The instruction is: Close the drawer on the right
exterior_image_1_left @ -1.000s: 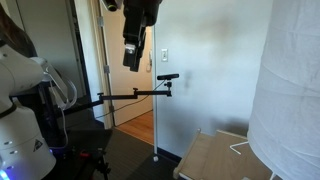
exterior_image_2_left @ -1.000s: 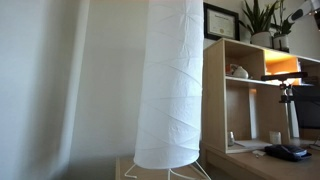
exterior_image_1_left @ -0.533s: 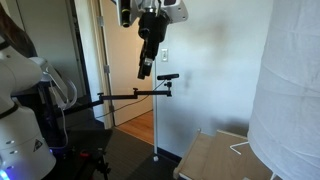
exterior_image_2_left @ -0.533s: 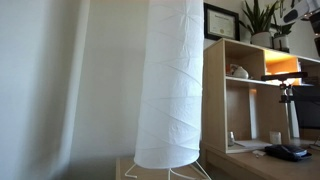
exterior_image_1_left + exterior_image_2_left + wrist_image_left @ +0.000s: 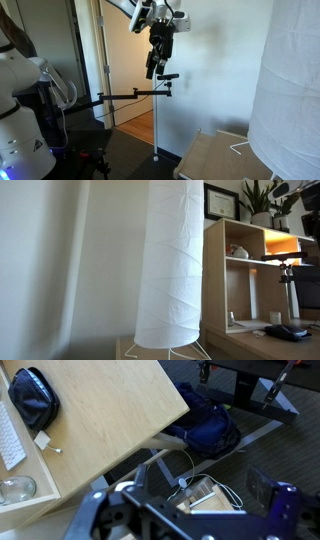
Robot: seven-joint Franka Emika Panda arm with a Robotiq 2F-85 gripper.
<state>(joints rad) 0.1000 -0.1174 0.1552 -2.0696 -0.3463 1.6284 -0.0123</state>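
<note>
Wrist view, looking down: the claw hangs released, its two dark fingers spread wide towards either side of the bottom edge, with nothing gripped between them. Beneath it is a pale wooden desk surface carrying a black pouch, the edge of a white keyboard and a clear glass bowl. Past the desk's edge a blue backpack lies on the dark floor. In an exterior view the claw is high up and pointing downward in front of the pale wall, just above a small black camera on a thin stand. The drawer sits low at the bottom right of that view, well apart from the claw. It is a wide, light-tan wooden box with a flat pale top and a darker front edge, and a thin white wire piece lies on its top. Whether it is pushed in or pulled out I cannot tell. A tall white paper lamp rises over its far end, and the robot's white base stands at the opposite side of the room. In an exterior view the same lamp fills the middle. Beside it stands a wooden shelf unit with a framed picture and a plant on top.
</note>
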